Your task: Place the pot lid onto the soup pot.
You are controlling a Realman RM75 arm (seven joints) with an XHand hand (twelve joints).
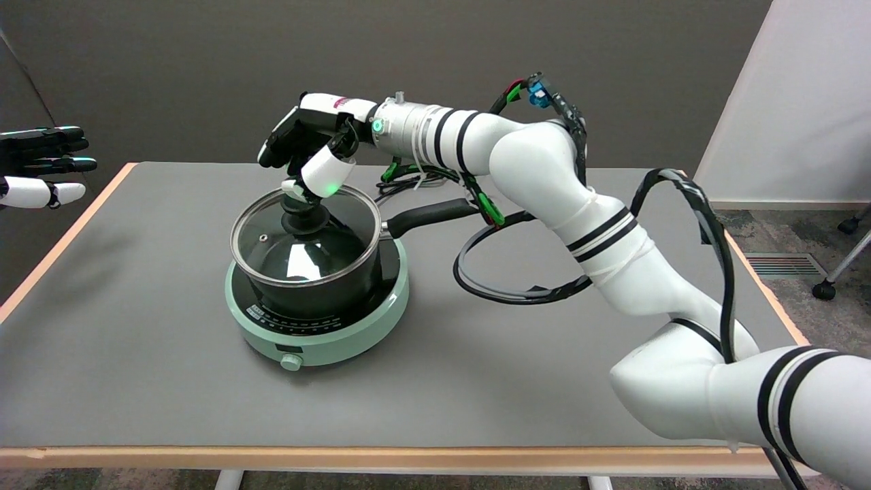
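Note:
The black soup pot (340,272) stands on a mint-green induction cooker (354,327) left of the table's middle, its long handle (432,214) pointing right. The glass pot lid (272,252) with a black knob (304,218) lies on the pot's rim and covers it. My right hand (309,146) hovers just above the knob, fingers apart, the dark fingers (275,146) stretched to the left. The thumb and one white fingertip (292,189) hang right at the knob's top. I cannot tell whether they touch it. Nothing is gripped in the hand.
The grey table (136,354) has a wooden edge all round. A loop of black cable (503,292) from my right arm hangs over the table right of the pot handle. The idle left hand (41,167) is held in the air at the far left.

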